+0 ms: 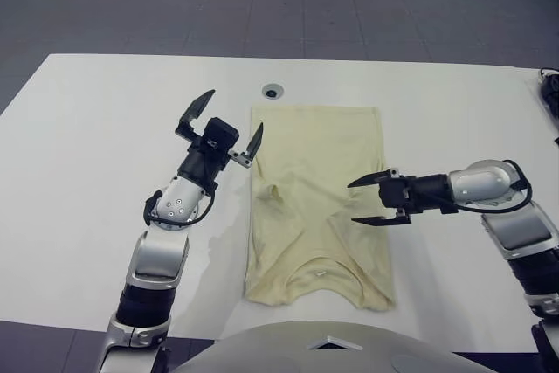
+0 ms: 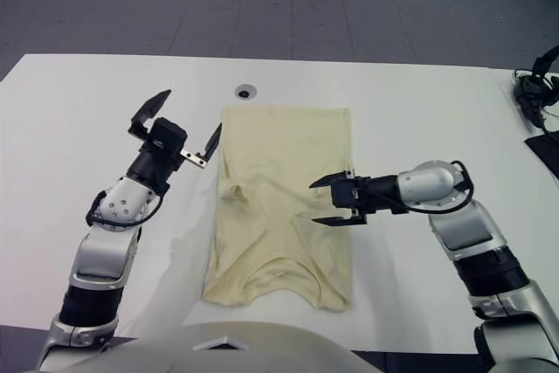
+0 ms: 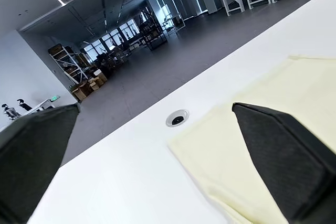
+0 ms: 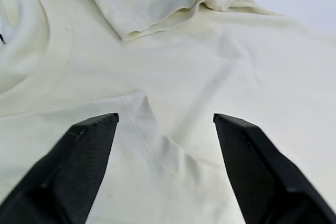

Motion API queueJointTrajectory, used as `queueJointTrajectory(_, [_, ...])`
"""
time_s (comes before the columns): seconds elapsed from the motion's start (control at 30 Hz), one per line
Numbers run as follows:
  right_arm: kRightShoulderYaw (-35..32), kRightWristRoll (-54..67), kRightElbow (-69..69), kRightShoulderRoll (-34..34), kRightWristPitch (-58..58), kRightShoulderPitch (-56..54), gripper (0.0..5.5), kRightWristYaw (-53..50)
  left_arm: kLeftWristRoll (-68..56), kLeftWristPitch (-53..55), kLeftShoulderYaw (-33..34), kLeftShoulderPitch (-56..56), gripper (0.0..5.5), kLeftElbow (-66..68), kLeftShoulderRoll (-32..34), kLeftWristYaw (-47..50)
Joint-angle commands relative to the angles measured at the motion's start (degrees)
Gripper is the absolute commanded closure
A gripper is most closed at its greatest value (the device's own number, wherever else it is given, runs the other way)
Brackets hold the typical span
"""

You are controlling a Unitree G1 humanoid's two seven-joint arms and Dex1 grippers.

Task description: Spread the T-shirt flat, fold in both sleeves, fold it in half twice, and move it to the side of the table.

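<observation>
A pale yellow T-shirt point(image 1: 319, 203) lies on the white table point(image 1: 105, 216) as a long rectangle, both sleeves folded in over the body and its collar at the near end. The left sleeve's cuff point(image 4: 157, 11) lies across the chest. My left gripper point(image 1: 223, 128) is open, raised above the table just off the shirt's left edge. My right gripper point(image 1: 367, 200) is open too, hovering low over the shirt's right half, its fingers point(image 4: 89, 150) spread above wrinkled cloth.
A round cable grommet point(image 1: 272, 91) sits in the table just beyond the shirt's far left corner. Dark cables point(image 2: 534, 93) lie at the table's far right edge. Bare tabletop stretches wide on the left, with a narrower strip on the right.
</observation>
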Motion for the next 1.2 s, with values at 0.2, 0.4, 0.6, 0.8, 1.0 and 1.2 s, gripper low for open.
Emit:
queueJointTrajectory(0.2, [-18.32,9.39,-28.73,-4.91,18.07,28.75,0.22,-7.90,-11.35,4.28,-1.04,15.93,0.10,-21.44,17.23,-23.16])
queueJointTrajectory(0.4, [-19.75,4.30,-40.82,-5.33,25.56,45.83,0.12,-12.49,-13.25,1.25,-0.11,31.39,0.10,-28.49,29.96,-34.25])
queueJointTrajectory(0.6, [-15.94,2.05,-46.82,-6.51,34.23,50.93,0.12,-16.21,-9.31,0.90,-2.64,35.17,0.10,-28.57,35.15,-37.17])
queueJointTrajectory(0.8, [-10.71,-4.34,-46.08,-9.33,35.56,50.16,0.12,-19.74,-3.55,1.44,-5.11,35.67,0.10,-26.94,35.98,-35.71])
queueJointTrajectory(1.0, [-7.92,-8.29,-44.02,-9.96,35.04,48.99,0.59,-21.70,-1.08,3.02,-7.61,33.75,0.10,-25.21,33.97,-34.32])
queueJointTrajectory(1.2, [-7.09,-8.12,-42.59,-9.34,35.66,47.07,1.50,-22.13,-0.31,4.15,-8.87,32.69,0.26,-23.30,33.62,-33.83])
